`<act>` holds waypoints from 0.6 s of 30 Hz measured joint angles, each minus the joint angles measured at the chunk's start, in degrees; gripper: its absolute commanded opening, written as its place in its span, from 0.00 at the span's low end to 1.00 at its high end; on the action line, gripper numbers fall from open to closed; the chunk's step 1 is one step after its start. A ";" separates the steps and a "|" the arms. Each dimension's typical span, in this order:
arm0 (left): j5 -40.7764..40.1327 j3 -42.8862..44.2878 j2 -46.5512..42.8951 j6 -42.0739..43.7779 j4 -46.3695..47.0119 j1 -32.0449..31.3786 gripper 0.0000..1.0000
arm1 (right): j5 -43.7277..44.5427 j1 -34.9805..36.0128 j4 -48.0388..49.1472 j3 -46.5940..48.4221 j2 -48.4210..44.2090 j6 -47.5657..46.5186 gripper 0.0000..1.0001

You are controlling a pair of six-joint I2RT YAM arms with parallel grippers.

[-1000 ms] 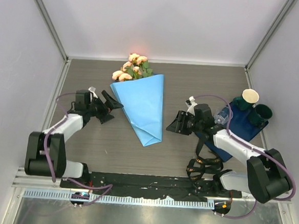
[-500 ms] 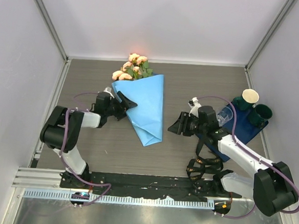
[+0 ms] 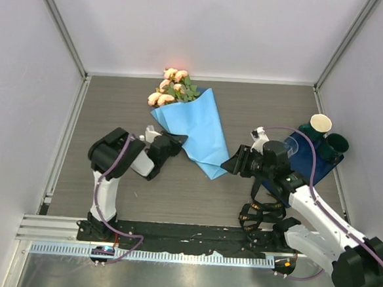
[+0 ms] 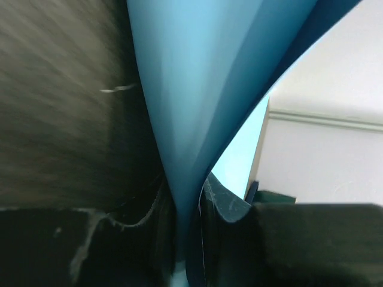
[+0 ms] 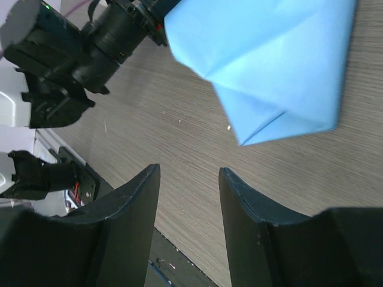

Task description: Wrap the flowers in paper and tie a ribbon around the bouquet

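The bouquet (image 3: 194, 130) lies mid-frame in the top view, with the flowers (image 3: 171, 91) toward the upper left and the cone tip toward the lower right. The left gripper (image 3: 173, 142) pinches the paper (image 4: 179, 119) at the cone's left edge. The right gripper (image 3: 231, 165) is spread and empty, just beside the tip. The paper looks thin, light and easily creased, and the blooms fragile, so folded edges or the narrow end seem the best places to hold. There is open table (image 3: 116, 99) to the left and below, while the mat (image 3: 321, 164) and ribbon (image 3: 257, 212) crowd the right.

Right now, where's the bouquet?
Top view: the bouquet lies mid-table, blooms toward the back wall, one edge pinched in the left pincer, tip near the open right pincer.
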 measured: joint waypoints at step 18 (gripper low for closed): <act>-34.75 56.65 36.04 -16.00 -1.88 -15.47 0.84 | 20.70 -0.07 -21.42 6.93 -18.43 4.33 0.52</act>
